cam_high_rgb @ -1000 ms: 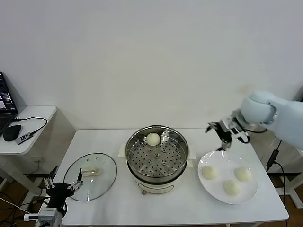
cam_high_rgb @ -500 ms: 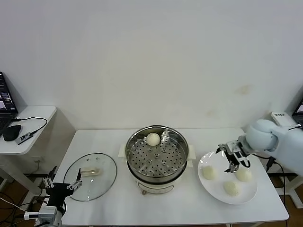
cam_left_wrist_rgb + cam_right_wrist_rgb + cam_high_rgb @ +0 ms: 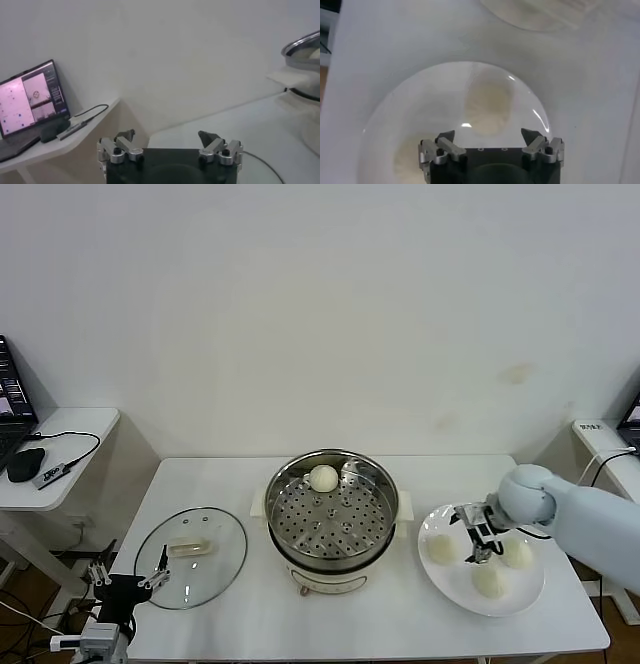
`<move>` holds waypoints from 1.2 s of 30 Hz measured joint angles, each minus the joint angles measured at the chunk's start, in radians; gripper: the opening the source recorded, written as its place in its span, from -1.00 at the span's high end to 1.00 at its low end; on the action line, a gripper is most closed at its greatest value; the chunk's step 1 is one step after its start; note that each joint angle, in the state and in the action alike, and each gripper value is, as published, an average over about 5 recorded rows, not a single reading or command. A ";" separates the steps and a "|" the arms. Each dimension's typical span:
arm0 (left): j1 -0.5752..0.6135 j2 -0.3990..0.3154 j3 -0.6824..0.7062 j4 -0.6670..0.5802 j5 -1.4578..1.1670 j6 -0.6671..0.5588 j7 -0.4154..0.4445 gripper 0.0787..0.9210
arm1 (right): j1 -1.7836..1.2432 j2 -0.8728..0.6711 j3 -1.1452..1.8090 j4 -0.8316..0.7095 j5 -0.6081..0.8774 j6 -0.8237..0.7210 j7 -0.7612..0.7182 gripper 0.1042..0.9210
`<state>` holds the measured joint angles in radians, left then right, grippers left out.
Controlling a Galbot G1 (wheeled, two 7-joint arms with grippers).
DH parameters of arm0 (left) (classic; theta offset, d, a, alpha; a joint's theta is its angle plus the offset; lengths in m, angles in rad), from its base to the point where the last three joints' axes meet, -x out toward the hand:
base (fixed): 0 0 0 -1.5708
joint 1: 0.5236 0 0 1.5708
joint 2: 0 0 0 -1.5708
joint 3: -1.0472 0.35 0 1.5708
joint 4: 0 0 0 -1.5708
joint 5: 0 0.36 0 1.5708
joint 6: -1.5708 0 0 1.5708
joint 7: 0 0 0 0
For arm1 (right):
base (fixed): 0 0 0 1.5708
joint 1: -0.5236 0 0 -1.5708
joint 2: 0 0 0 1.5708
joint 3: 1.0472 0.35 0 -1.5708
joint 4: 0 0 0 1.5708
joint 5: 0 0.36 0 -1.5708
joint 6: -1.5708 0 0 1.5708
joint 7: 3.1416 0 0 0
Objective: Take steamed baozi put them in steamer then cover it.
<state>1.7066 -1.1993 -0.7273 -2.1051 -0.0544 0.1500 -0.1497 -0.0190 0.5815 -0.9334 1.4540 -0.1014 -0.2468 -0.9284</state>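
right hand spread wide, low over plate | lined up to grab a baozi | left hand released, parked off the worktop

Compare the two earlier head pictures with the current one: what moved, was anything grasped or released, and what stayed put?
The right gripper came down from above the table's far right to just over the white plate, open among the three baozi on the plate, nothing grasped yet. The left gripper stayed parked low by the cover. The steamer with its one baozi is unchanged.
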 measured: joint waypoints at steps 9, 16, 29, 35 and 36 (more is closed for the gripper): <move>0.000 -0.001 -0.003 0.005 0.005 0.000 0.000 -0.77 | -0.041 0.057 0.024 -0.046 -0.015 -0.014 0.006 -0.76; 0.000 -0.005 -0.003 0.004 0.007 0.000 0.000 -0.77 | -0.049 0.074 0.034 -0.061 -0.018 -0.021 0.002 -0.52; 0.005 -0.007 -0.005 -0.005 0.007 0.000 0.000 -0.77 | 0.000 0.056 0.023 -0.048 0.007 -0.020 -0.039 -0.24; 0.004 -0.007 0.001 -0.010 0.007 0.001 0.001 -0.77 | 0.079 0.012 0.000 -0.013 0.043 -0.029 -0.068 -0.27; 0.003 -0.007 0.003 -0.011 0.007 0.001 0.001 -0.77 | 0.096 0.003 -0.006 -0.005 0.051 -0.031 -0.073 -0.28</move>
<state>1.7095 -1.2060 -0.7246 -2.1162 -0.0472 0.1507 -0.1488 0.0770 0.5843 -0.9394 1.4486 -0.0501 -0.2774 -1.0010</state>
